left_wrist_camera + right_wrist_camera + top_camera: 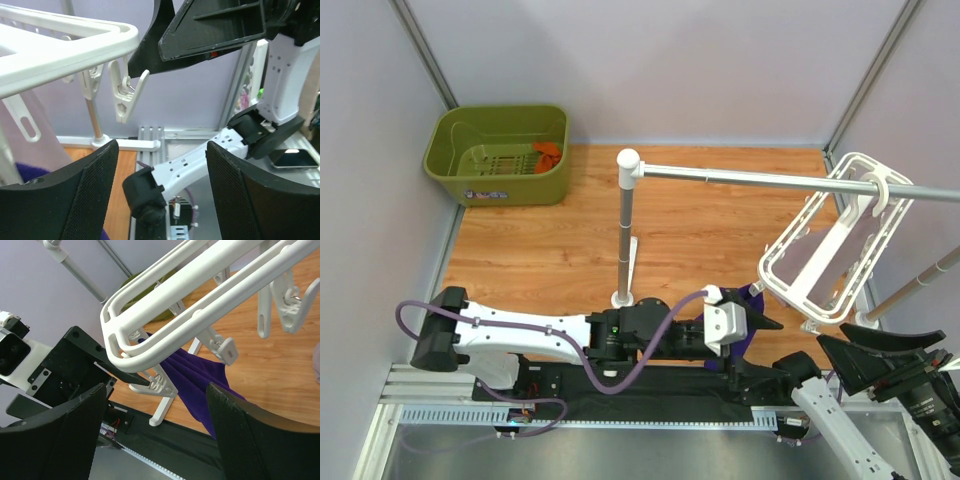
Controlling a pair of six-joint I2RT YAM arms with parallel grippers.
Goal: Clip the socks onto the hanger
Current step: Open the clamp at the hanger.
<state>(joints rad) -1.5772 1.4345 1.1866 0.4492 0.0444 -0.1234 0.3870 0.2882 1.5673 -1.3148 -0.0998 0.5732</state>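
Orange-red sock fabric (pixel 548 152) lies in the green basket (pixel 460 175) at the far left; I cannot tell whether it is one sock or two. The white hanger (pixel 790 240) hangs tilted from the silver rail at the right. It also shows in the left wrist view (pixel 65 45) and the right wrist view (pixel 200 285), with clips (pixel 125 95) dangling. My left gripper (pixel 760 315) is open and empty just left of the hanger's lower corner (pixel 161 145). My right gripper (pixel 865 355) is open and empty below the hanger (pixel 156 387).
A dark purple cloth (pixel 200 375) lies on the table, below my left gripper (pixel 752 298). The silver rail (pixel 750 178) runs from a white post (pixel 625 230) at mid table. My right arm's white link (pixel 200 165) crosses below the left gripper. Walls close both sides.
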